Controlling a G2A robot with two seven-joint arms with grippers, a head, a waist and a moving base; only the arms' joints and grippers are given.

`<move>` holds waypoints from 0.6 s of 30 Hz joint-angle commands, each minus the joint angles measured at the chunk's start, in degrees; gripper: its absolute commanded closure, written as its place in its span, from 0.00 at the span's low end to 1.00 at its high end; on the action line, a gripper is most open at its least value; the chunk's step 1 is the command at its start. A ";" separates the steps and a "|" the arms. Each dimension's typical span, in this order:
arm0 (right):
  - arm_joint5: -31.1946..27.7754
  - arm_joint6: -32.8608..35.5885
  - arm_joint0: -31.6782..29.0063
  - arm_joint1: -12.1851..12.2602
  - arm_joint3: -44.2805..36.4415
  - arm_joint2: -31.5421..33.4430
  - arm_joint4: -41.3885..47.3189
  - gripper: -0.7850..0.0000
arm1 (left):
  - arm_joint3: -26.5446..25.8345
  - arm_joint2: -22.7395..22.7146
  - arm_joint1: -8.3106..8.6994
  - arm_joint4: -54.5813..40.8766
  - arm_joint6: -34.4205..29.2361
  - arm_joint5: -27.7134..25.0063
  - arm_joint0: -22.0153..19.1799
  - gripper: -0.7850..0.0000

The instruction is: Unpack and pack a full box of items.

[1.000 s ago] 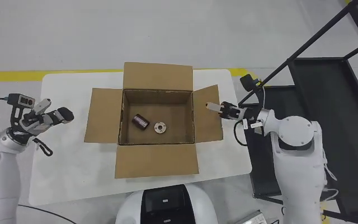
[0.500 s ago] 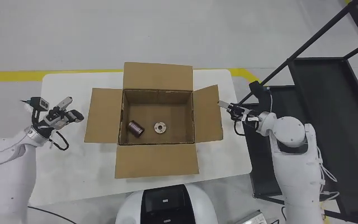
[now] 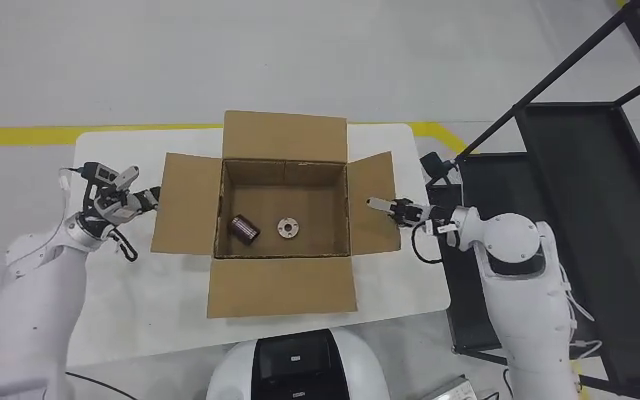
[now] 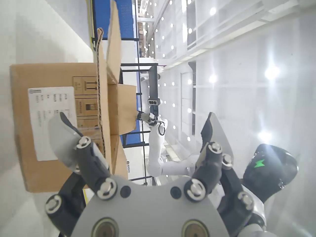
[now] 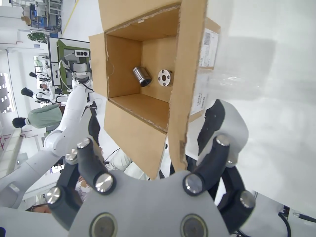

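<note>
An open cardboard box (image 3: 283, 172) stands in the middle of the white table, all flaps folded out. On its floor lie a dark metal cylinder (image 3: 243, 229) (image 5: 141, 75) and a silver round flange (image 3: 287, 227) (image 5: 164, 77). My left gripper (image 3: 150, 195) (image 4: 135, 129) is open at the outer edge of the left flap (image 3: 186, 204) (image 4: 101, 104), which stands edge-on between its fingers. My right gripper (image 3: 378, 204) (image 5: 158, 127) is open over the right flap (image 3: 371, 203) (image 5: 188, 57), one finger on either side of it.
A black metal rack (image 3: 560, 180) stands close to the table's right side, behind my right arm. The white table (image 3: 120, 290) has free room in front of the box and to its left. A yellow floor line (image 3: 100, 133) runs behind.
My left gripper has come in from the table's left edge to the left flap. My right gripper pulled back off the right flap, then returned over it. The cylinder rolled slightly nearer the front.
</note>
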 commanded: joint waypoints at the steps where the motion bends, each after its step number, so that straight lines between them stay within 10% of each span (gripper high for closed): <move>1: -0.26 0.03 -0.29 0.14 -0.88 -0.69 0.08 0.00 | -3.82 -0.02 -0.09 -2.48 -0.64 0.69 1.45 0.00; 10: -0.40 0.64 0.51 0.65 -2.69 -5.61 0.07 0.00 | -17.29 2.54 -0.55 -5.04 -2.29 2.34 5.16 0.00; 18: -0.32 1.64 4.01 0.86 -1.11 -12.18 -0.33 0.00 | -16.60 10.12 -1.98 -4.05 -5.37 5.43 -0.02 0.00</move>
